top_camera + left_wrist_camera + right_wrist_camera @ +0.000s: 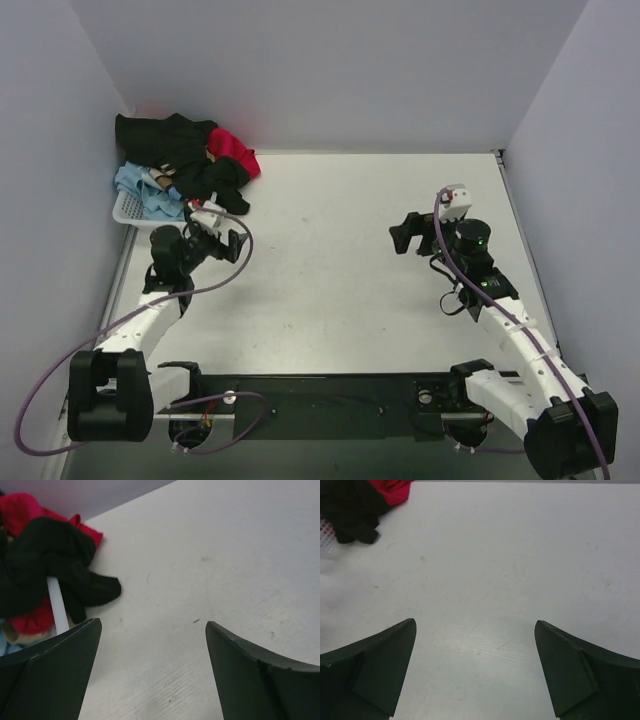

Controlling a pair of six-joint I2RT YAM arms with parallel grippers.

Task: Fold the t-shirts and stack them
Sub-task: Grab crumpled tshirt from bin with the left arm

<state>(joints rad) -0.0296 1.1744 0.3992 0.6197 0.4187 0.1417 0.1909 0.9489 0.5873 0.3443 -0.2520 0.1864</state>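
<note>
A heap of t-shirts lies in and over a white lattice basket [130,212] at the far left corner. A black t-shirt [170,145] is on top, a red one [236,152] sticks out at the right, and a pale blue one [140,190] hangs at the near side. In the left wrist view the black cloth [45,560] and red cloth [20,505] lie to the upper left. My left gripper [222,236] is open and empty just right of the basket. My right gripper [408,236] is open and empty over the bare table.
Grey walls close in the table at the back, left and right. The basket's white rim [57,605] shows close to my left fingers. A black rail [320,400] with both arm bases runs along the near edge.
</note>
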